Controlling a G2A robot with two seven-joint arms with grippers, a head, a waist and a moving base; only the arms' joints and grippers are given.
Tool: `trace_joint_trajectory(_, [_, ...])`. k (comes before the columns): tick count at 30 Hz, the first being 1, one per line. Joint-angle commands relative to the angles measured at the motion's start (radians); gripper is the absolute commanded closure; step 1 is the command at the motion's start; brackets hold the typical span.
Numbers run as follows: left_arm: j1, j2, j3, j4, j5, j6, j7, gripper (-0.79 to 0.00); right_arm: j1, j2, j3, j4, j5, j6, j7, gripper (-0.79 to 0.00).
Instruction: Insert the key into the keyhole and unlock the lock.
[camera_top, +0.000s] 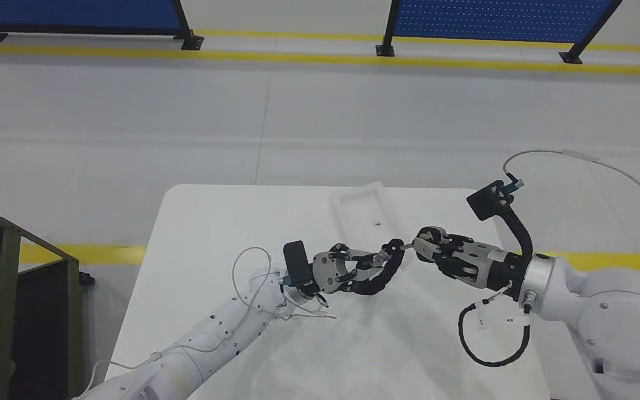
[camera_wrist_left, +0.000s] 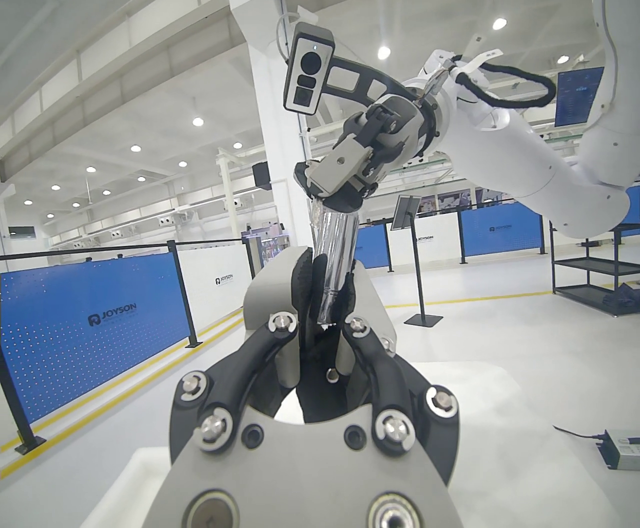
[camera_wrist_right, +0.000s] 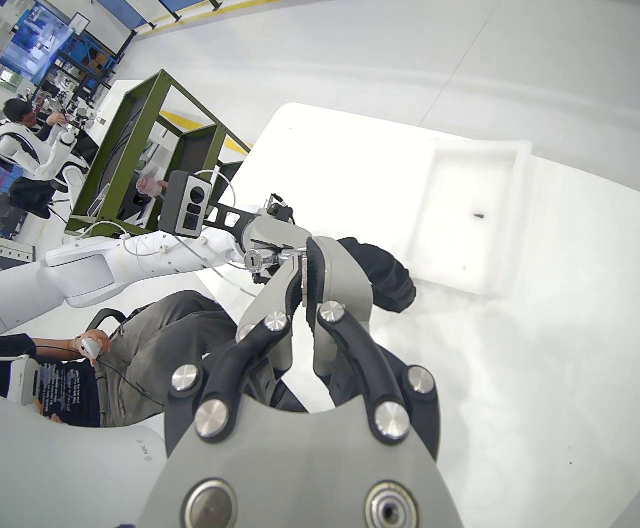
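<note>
Chrome lock cylinder (camera_wrist_left: 334, 260) is clamped in the left hand (camera_wrist_left: 326, 287), with both fingers pressed on its sides and the cylinder sticking out past the fingertips at a slight tilt. It's held in the air over the middle of the white counter (camera_top: 230, 230), not touching it. The lock's black cable (camera_top: 384, 276) loops under the left hand and curves up toward the right hand (camera_wrist_right: 302, 262)

The right hand comes in from the opposite side, fingers closed tight on the key (camera_wrist_left: 316, 212), and only the toothed silver blade pokes out. In the left wrist view the blade lies against the outside of the cylinder's far end, beside it rather than in it. In the right wrist view the keyhole (camera_wrist_right: 254, 261) is a round silver face with a dark slot, turned toward that camera and just beside the right fingertips. The key is not in the slot. From above, the two hands are nearly tip to tip

A shallow white tray (camera_wrist_right: 520, 165) sits on the far part of the counter, well apart from both hands, with a small dark speck inside
</note>
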Motion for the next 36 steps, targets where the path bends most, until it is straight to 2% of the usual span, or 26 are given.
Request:
trace_joint_trajectory(1, [0.005,-0.007,-0.007,-0.002,-0.004,-0.008,-0.018,0.000,0.003,0.001,0.010,0.000,0.006,-0.009,0.018,0.000])
trace_joint_trajectory(12, [0.003,-0.060,-0.019,0.066,0.021,-0.022,-0.038,0.000,0.016,0.007,0.019,0.000,0.018,-0.075,0.054,0.000])
trace_joint_trajectory(23, [-0.014,-0.125,-0.019,0.145,0.056,-0.009,0.005,0.000,0.033,0.011,-0.022,0.000,-0.014,-0.044,0.047,0.000])
trace_joint_trajectory(36, [-0.023,-0.175,-0.040,0.229,0.074,-0.021,0.027,0.000,0.047,0.016,-0.040,0.000,-0.044,-0.035,0.057,0.000])
